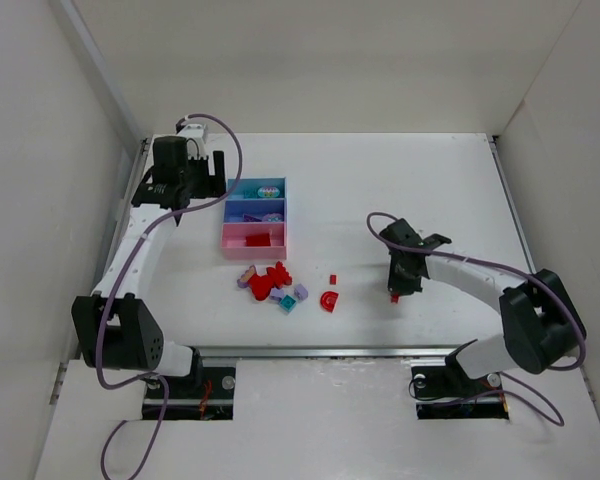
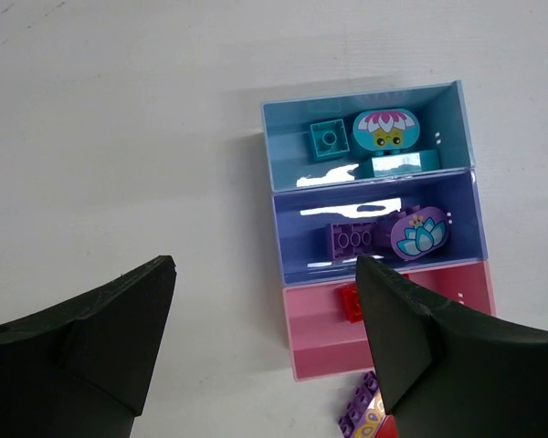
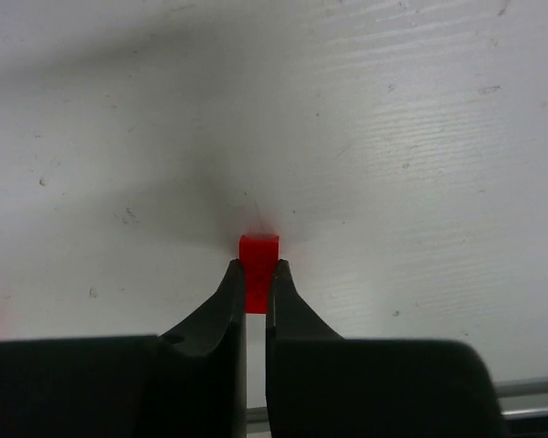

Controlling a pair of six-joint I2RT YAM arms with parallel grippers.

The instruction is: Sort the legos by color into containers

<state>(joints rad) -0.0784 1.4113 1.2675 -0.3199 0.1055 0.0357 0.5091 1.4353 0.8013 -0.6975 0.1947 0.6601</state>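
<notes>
Right claw (image 3: pixel 256 276) clamped on a small red brick (image 3: pixel 258 248), low at the surface (image 3: pixel 420 137); loose pile (image 1: pixel 270 283) well apart at its 9 o'clock; left claw (image 2: pixel 267 274) apart, empty, hovering beside the containers (image 2: pixel 279 146); step in hand — grasping a red piece; next move likely calls for lift and carry toward 10 o'clock — drop in the pink tray (image 2: pixel 324 351), where a red piece lies.

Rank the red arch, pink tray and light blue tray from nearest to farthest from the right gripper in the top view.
1. red arch: on the table, left of the right gripper.
2. pink tray: near end of the tray row.
3. light blue tray: far end of the row.
</notes>
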